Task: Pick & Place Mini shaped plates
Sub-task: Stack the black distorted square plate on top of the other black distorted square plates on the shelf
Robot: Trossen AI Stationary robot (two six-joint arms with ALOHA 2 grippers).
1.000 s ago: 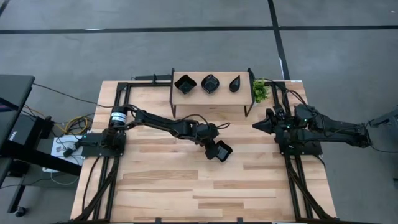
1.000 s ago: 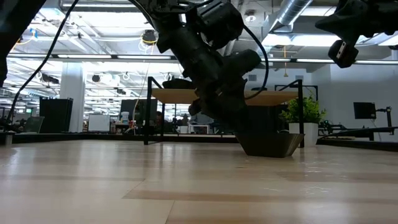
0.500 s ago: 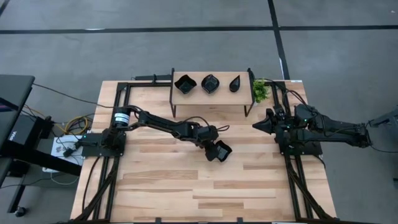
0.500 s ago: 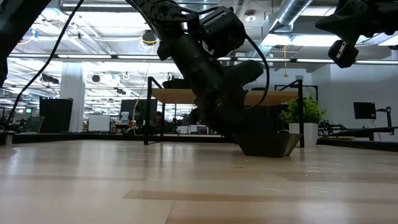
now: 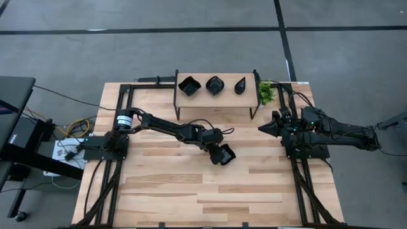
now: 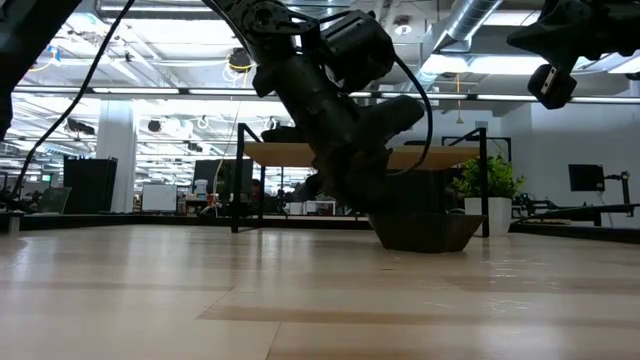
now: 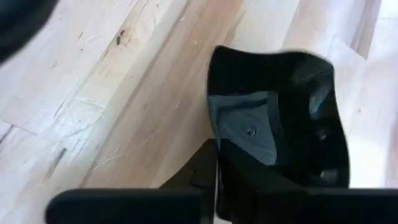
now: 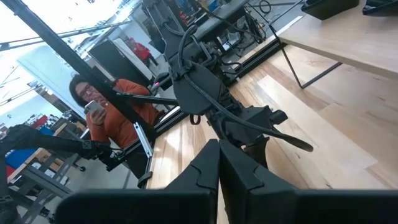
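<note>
The left gripper (image 5: 222, 154) sat just right of centre in the high view, low over the table (image 5: 159, 191); its fingers (image 7: 249, 130) were clenched on the rim of a square plate (image 5: 227, 153), one pad lying inside the dish in the left wrist view; in the low view that plate (image 6: 425, 231) rested flat on the wood at centre right, under the arm.

Three more plates stood in a row on a shelf (image 5: 216, 97) at upper centre of the high view: a wavy square plate (image 5: 189, 86) on the left, a leaf-shaped plate (image 5: 215, 84) in the middle, a teardrop plate (image 5: 240, 86) on the right; a plant (image 5: 266, 93) stood just beside the shelf's right end.

The right gripper (image 5: 263, 128) waited at centre right of the high view, off the wood, its fingers (image 8: 214, 165) pressed together on nothing; in the right wrist view a person in an orange top (image 8: 115, 118) sat at centre left, beyond the table, holding up a phone (image 8: 94, 107).
</note>
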